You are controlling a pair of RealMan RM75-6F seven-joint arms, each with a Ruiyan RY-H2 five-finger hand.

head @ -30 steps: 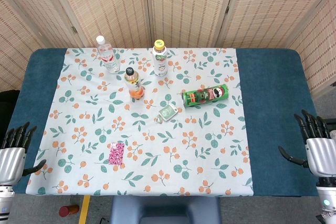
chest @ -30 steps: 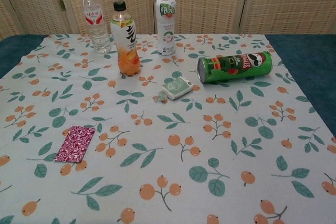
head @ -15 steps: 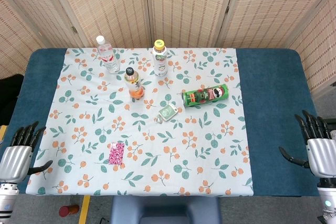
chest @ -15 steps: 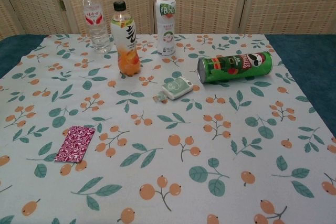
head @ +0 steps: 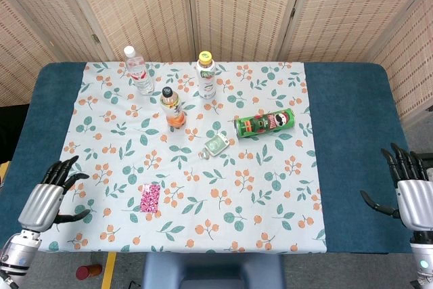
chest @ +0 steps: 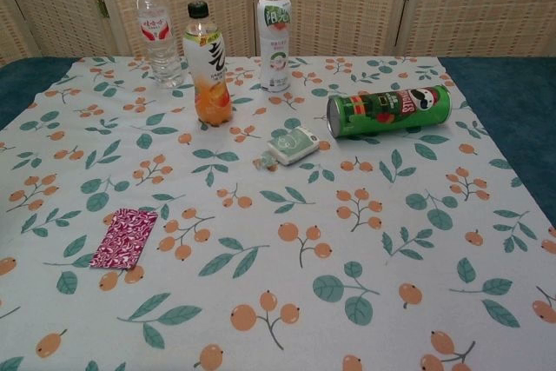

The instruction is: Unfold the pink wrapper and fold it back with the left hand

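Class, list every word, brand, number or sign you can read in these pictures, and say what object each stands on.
Green chip can, lying on its side: mascot face visible, brand lettering too blurred to read.
Clear water bottle: red label, unreadable.
Orange drink bottle: large dark character, not legible.
Yellow-capped bottle: characters too blurred.
Small green packet: print too small.
Pink wrapper: pattern only.

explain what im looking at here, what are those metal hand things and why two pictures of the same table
Those are a robot's two arms, each ending in a metal five-finger hand. The left hand and right hand sit at the table's near edges, fingers apart, holding nothing. One picture looks down from the robot's head; the other looks forward from its chest, and shows no hands. On the leaf-patterned tablecloth lie a folded pink wrapper, a green chip can on its side, a small white-green packet, and three upright bottles: clear, orange and white with a yellow cap.
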